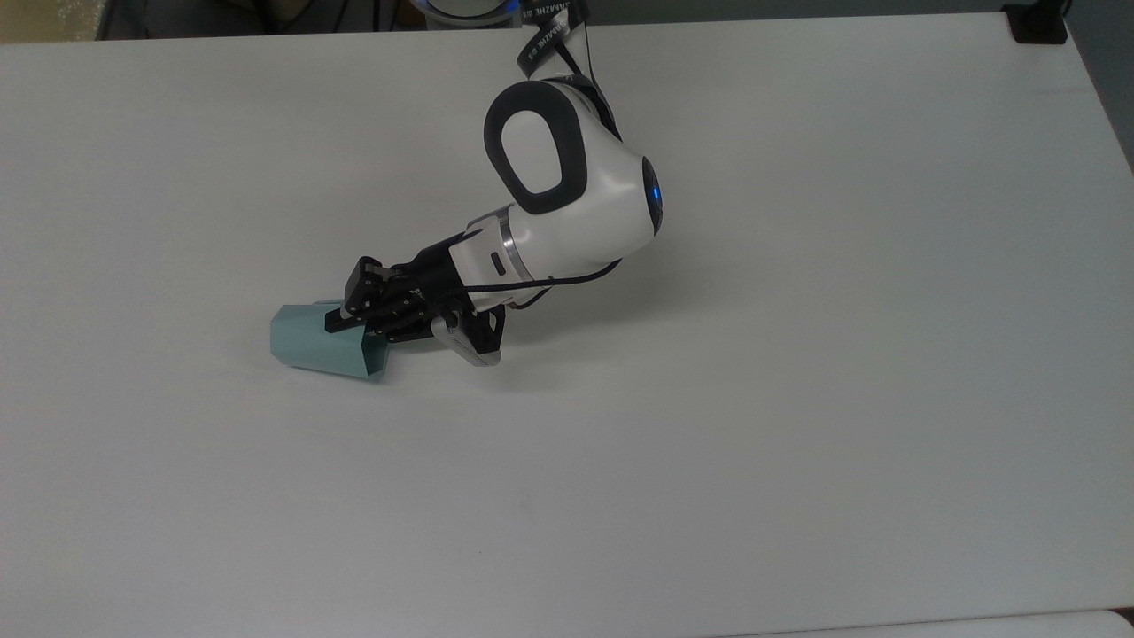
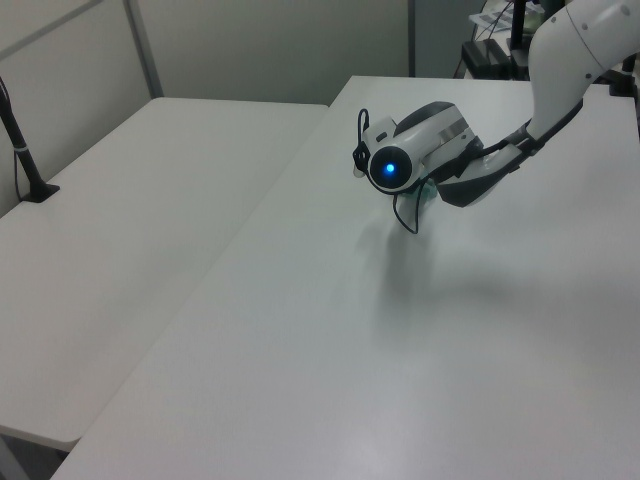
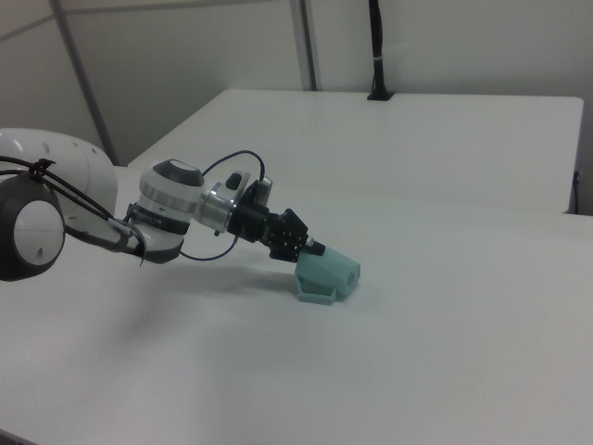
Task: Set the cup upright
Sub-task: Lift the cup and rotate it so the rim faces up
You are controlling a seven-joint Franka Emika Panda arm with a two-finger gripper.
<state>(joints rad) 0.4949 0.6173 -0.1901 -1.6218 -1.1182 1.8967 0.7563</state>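
Note:
The pale teal cup [image 1: 312, 346] lies on its side on the white table [image 1: 797, 354], with its wide mouth turned toward the top view's right. My gripper [image 1: 344, 321] reaches down to that mouth from the right, shut on the cup's upper wall near the rim. The right view shows the cup [image 3: 332, 275] resting on the table with the gripper [image 3: 309, 250] pinching its rim edge from the right view's left. In the left view the arm's wrist [image 2: 415, 150] covers nearly all of the cup [image 2: 428, 194], leaving a teal sliver.
A black clamp [image 1: 1035, 23] sits at the table's far right corner in the top view. A second white table [image 2: 120, 220] stands alongside in the left view, with a black post [image 2: 20, 140] on it. The arm's elbow [image 1: 567, 190] hangs over the table's middle.

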